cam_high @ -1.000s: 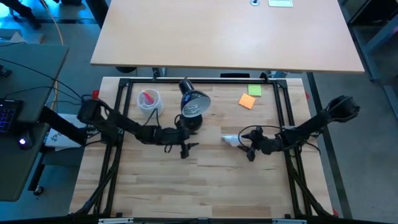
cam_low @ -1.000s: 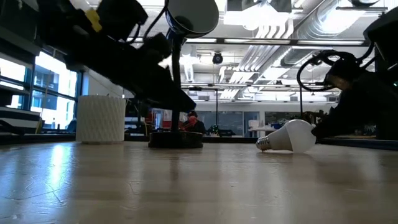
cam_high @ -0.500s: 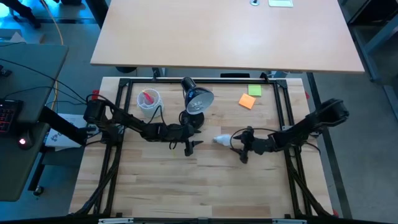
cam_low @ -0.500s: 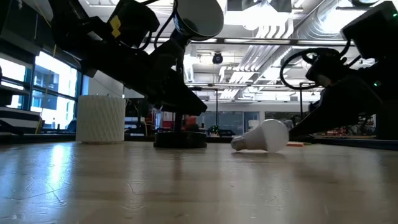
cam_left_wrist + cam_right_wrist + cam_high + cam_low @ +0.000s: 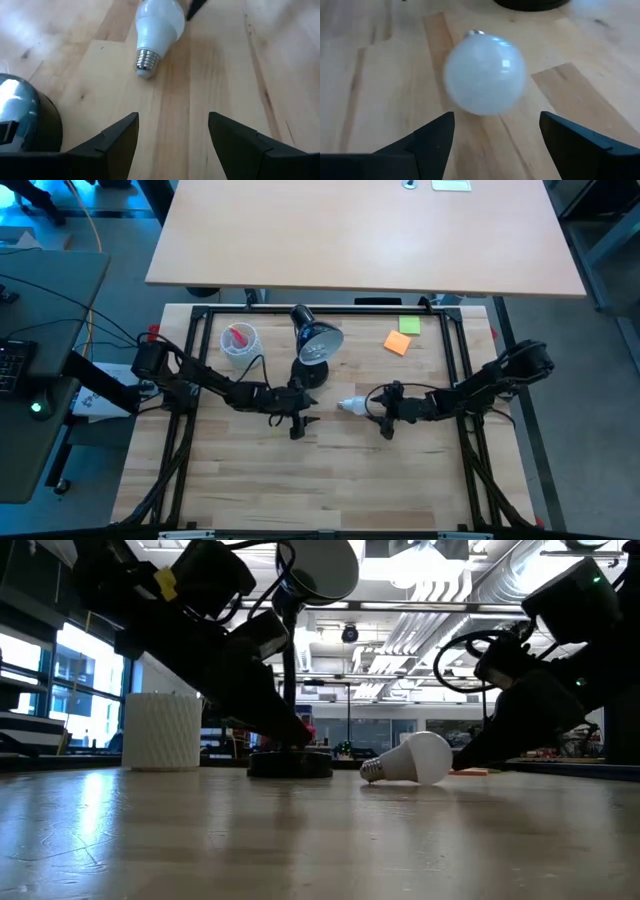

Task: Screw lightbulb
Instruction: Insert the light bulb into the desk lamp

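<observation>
1. We approach with our right gripper, fingers spread wide and empty, straddling the lightbulb's globe squarely before closing, since it could roll.
2. The lightbulb lies on its side on the surface, just ahead of those fingers, base pointing toward the desk lamp.
3. Our left gripper, open and empty, waits beside the lamp.

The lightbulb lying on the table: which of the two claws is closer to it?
Right. The right gripper sits open just behind the lightbulb, at its round end. The left gripper, also open, is farther off, by the lamp base.
</observation>
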